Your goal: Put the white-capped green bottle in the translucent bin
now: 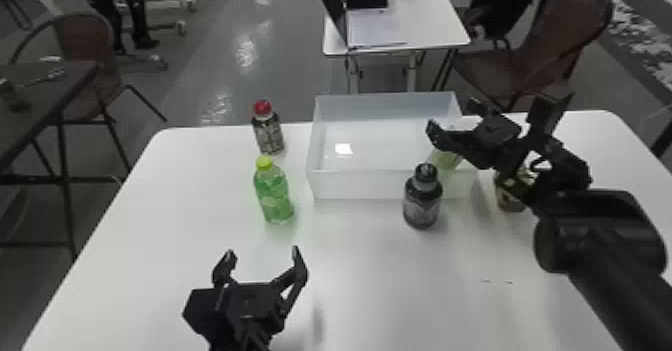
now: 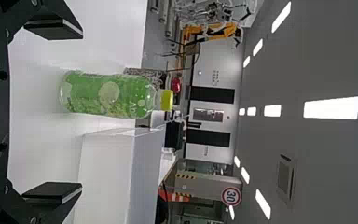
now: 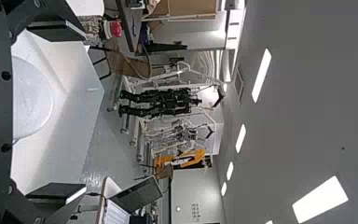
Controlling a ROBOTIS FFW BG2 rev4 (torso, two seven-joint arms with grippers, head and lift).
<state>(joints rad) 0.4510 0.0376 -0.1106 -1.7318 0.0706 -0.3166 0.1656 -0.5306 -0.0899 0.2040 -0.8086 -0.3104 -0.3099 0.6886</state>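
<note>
Nearest position: the left gripper (image 1: pixel 263 251), fingers wide apart and unloaded, is over the near part of the table (image 1: pixel 375 280). The upright yellow-capped bottle (image 1: pixel 274 195) stands ahead of it and is not the specified item.

Next outward: the dark bottle (image 1: pixel 422 205) stands upright just outside the near wall of the translucent bin (image 1: pixel 360 184).

Beyond it, at the bin's near right corner, is the green bottle (image 1: pixel 446 160), its pale green body showing above the wall's rim and faintly through the wall. It appears to be inside the bin, though the arm hides its cap and part of its length; its long axis cannot be fixed.

The right gripper (image 3: pixel 81 112) is at this same corner, directly above the bottle and far nearer than the left. Its fingers are spread wide, with no grip applied. Contact cannot be determined.

The coming move turns on this offset. If placement is confirmed, raise the right gripper clear of the bottle before moving sideways; a low sweep could tip it.
</note>
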